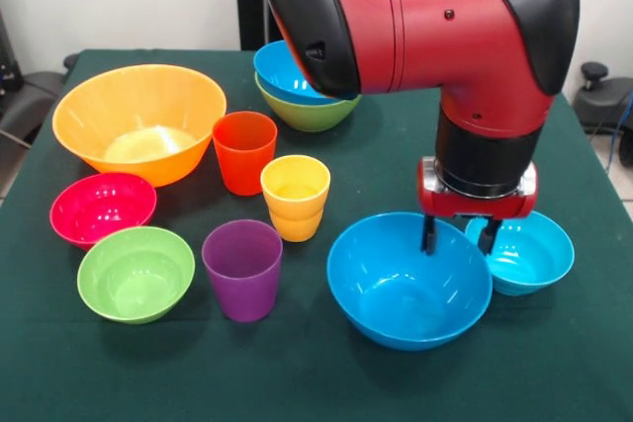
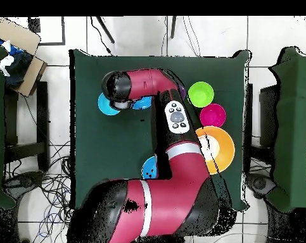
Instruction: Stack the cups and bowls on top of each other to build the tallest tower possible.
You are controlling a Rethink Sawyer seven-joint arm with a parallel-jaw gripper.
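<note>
My gripper is open and hangs low at the far rim of a large blue bowl. One finger dips inside that rim. The other stands between this bowl and the small light-blue bowl. Left of them stand the purple cup, the yellow cup and the orange-red cup, all upright and apart. At the back a second blue bowl sits nested in a green bowl. In the overhead view the wrist hides the gripper.
On the left lie the big orange-yellow bowl, the pink-red bowl and a small green bowl. The arm's thick red link hangs over the back of the table. Bare green cloth runs along the near edge.
</note>
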